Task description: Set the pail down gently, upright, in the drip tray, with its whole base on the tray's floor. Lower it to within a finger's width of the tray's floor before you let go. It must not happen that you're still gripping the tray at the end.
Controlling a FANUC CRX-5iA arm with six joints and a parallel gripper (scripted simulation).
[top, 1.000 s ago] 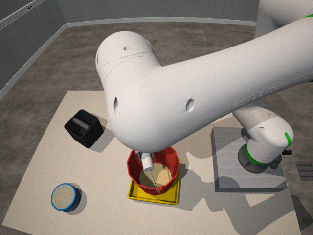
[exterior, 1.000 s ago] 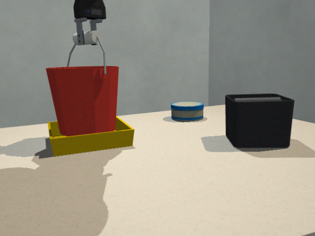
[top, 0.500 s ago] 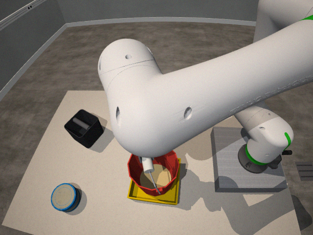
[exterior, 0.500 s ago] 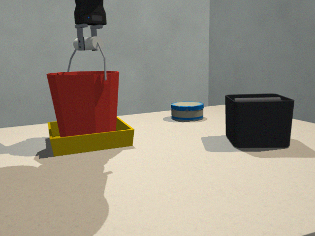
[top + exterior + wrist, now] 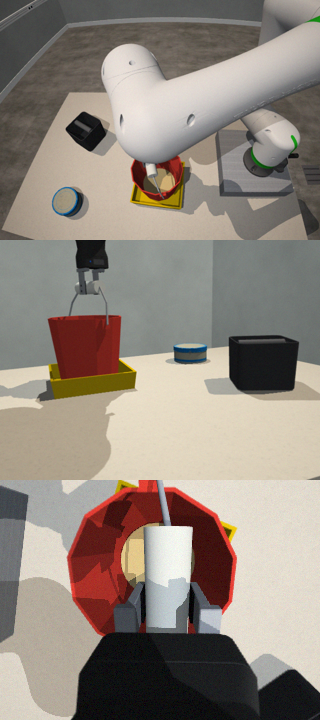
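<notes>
End effector (image 5: 89, 289) (image 5: 167, 594) points straight down, fingers clamped on white grip (image 5: 151, 170) (image 5: 90, 287) (image 5: 168, 580) of red pail (image 5: 178, 169) (image 5: 87, 345) (image 5: 95, 585). Pail upright, lower part inside yellow drip tray (image 5: 155, 205) (image 5: 94, 385) (image 5: 231, 532); base contact hidden. In top view, arm (image 5: 155, 116) elbows over pail, its link running toward 2 o'clock; blue-rimmed tin (image 5: 65, 201) (image 5: 190, 353) sits at 8 o'clock from pail.

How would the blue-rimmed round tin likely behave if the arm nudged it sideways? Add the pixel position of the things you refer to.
The tin (image 5: 65, 201) (image 5: 190, 353) sits flat and looks wider than tall, so it would probably slide rather than tip. Its round side might let it turn a little.
</notes>
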